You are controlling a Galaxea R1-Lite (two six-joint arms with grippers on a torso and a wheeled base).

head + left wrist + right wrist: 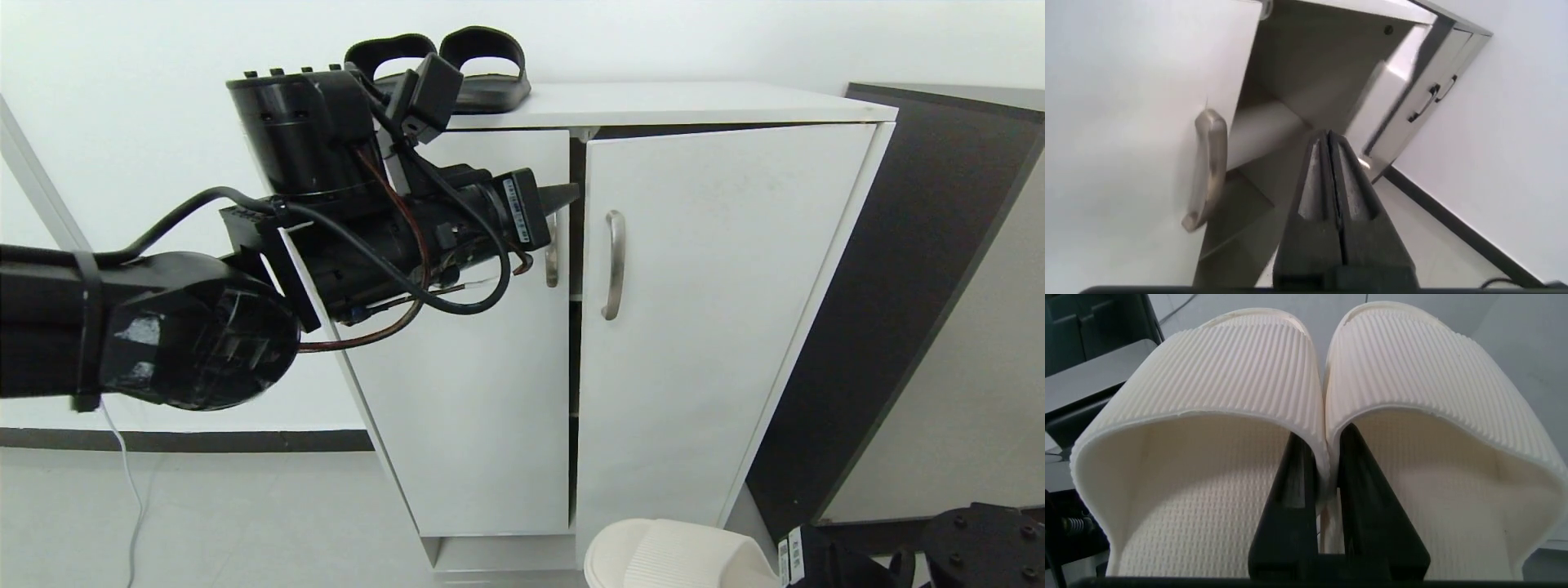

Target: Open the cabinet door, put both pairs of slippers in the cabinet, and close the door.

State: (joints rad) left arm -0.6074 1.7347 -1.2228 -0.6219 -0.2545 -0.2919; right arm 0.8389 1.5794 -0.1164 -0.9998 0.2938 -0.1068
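Looking at your left gripper, you find its fingers pressed flat together with nothing between them. The tip sits at the dark gap where the two doors of the white cabinet meet. The left door is shut right beside the fingers. Its metal handle hangs just below the tip in the head view and lies close alongside the fingers in the left wrist view, without touching them. Beyond the tip, the left wrist view opens into the cabinet, where you see a shelf. The right door stands ajar on the far side of the gap, with its own handle.

Above and behind that gripper, the pair of black slippers rests side by side on the cabinet top.

Your right gripper is clamped on the pair of cream ribbed slippers. One finger goes into each slipper, and the two inner walls are pinched between them. The head view shows this pair held low, in front of the foot of the right door
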